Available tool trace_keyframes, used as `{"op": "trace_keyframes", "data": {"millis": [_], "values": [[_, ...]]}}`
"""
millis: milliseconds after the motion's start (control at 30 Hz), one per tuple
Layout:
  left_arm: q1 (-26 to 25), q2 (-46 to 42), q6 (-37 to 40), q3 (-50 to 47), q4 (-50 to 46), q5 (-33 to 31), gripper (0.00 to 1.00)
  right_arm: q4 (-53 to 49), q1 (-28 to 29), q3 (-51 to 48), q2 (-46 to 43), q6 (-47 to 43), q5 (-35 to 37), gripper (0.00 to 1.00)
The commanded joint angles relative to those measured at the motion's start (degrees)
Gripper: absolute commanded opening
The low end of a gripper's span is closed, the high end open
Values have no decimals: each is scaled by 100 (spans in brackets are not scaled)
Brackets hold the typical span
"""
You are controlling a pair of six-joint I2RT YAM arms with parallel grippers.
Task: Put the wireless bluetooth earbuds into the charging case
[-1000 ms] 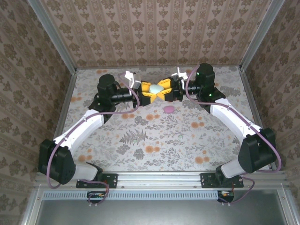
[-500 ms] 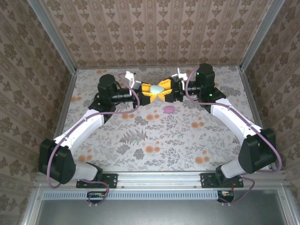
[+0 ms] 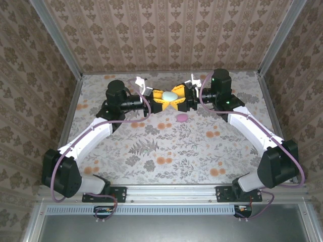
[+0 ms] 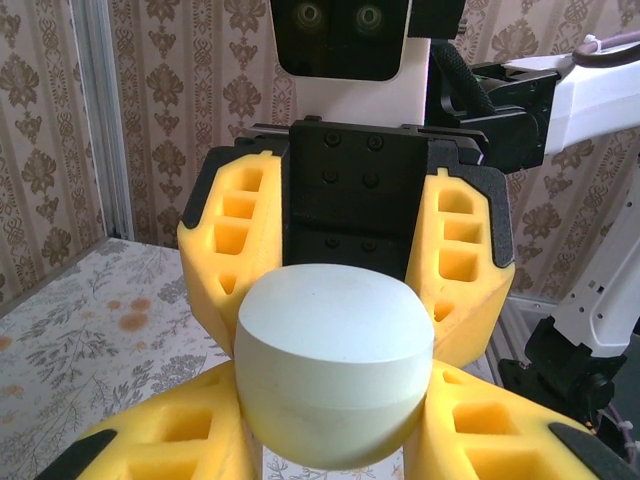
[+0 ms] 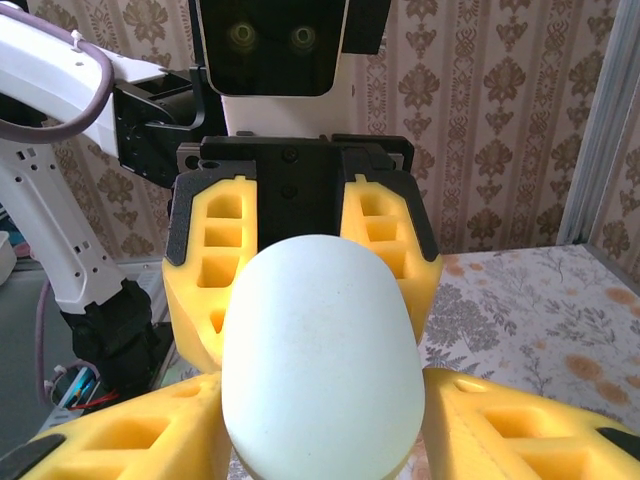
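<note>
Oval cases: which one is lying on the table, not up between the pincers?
The pink case, lying alone on the table; the mint case is raised between the left pincer and right pincer.

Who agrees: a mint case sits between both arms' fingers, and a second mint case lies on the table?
Not quite: a pink case, not a mint one, lies on the table, as the top external view shows. The mint case between the fingers stands.
</note>
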Motion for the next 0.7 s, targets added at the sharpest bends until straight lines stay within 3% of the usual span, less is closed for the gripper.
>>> {"op": "trace_keyframes", "data": {"millis": [0,333,533,667], "values": [[-44,-90,108,153,103,45,33,-134,-42,-105,-213,-120,139,53],[-34,-98,213,201,-71,63,33,-42,-114,-208,-302,-53,235,55],[-43,-90,236,210,-96,55,34,-71,-123,-104,-275,27,2,40],[-49,-81,222,223,-81,79,39,-80,-124,-37,-192,85,-122,35]]}}
